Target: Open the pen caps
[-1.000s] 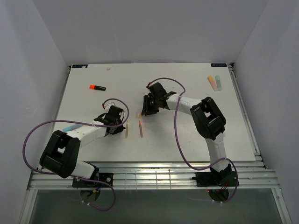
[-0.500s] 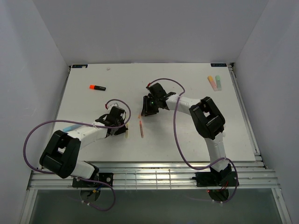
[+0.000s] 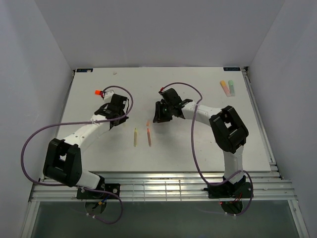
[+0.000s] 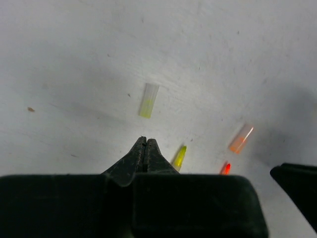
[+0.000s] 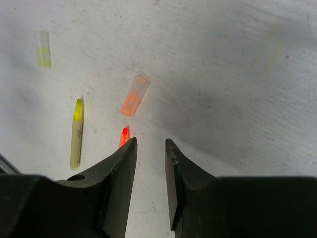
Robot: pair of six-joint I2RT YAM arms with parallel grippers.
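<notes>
Pen caps from two pens are already off and lying loose. The left end effector is pinched fully shut on nothing, with the clear yellow cap just ahead of its tips. The right end effector shows a narrow gap with nothing in it, and it hangs just above the orange pen's bare nib. The orange cap lies just beyond that.

In the last second the left arm has swung away from the yellow pen toward the far left. There, a black highlighter with its orange cap still on pokes out from behind the arm. The right jaws eased apart a little over the same time. I'd say this pair is finished and the black highlighter comes next.

Two pastel highlighters sit close together in the far right corner and look untouched, though they are too small to be sure. I see no tray or box, so everything rests straight on the white table.
</notes>
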